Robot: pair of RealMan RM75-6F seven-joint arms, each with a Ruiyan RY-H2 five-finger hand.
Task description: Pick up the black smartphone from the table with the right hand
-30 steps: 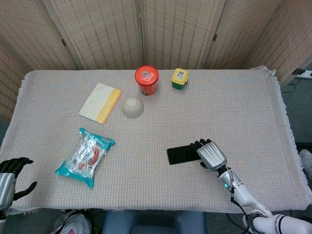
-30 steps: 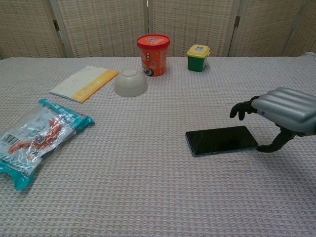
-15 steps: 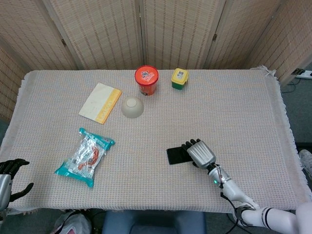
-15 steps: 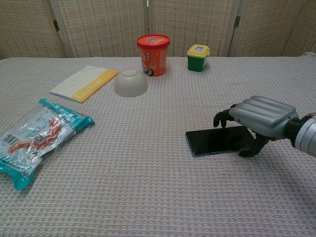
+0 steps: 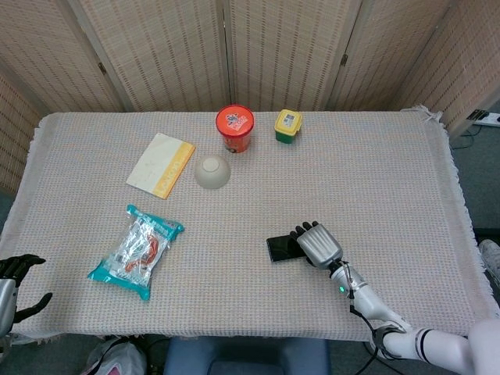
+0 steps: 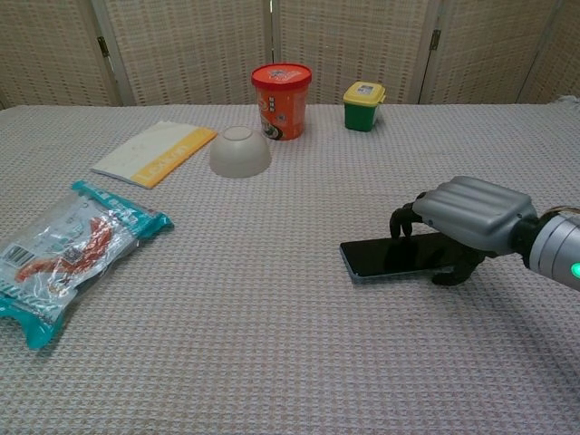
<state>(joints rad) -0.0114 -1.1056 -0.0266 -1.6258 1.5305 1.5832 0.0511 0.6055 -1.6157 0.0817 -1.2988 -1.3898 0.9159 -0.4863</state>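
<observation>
The black smartphone (image 5: 280,248) (image 6: 385,257) lies flat on the woven cloth, right of the table's middle. My right hand (image 5: 316,244) (image 6: 467,213) covers its right half. Its dark fingers (image 6: 401,220) curl down over the phone's far edge, and the thumb presses against the near edge, so the hand grips the phone across its width. The phone's left half shows bare. My left hand (image 5: 12,281) hangs off the table's near left corner with its fingers apart, holding nothing; the chest view does not show it.
At the back stand a red cup (image 5: 235,129) (image 6: 282,100) and a small green and yellow container (image 5: 287,126). An upturned beige bowl (image 5: 212,172), a white and yellow booklet (image 5: 162,165) and a teal snack bag (image 5: 137,250) lie to the left.
My right hand slid left over the phone and lowered onto it. Its fingers curled down over the far edge and the thumb closed on the near edge.
</observation>
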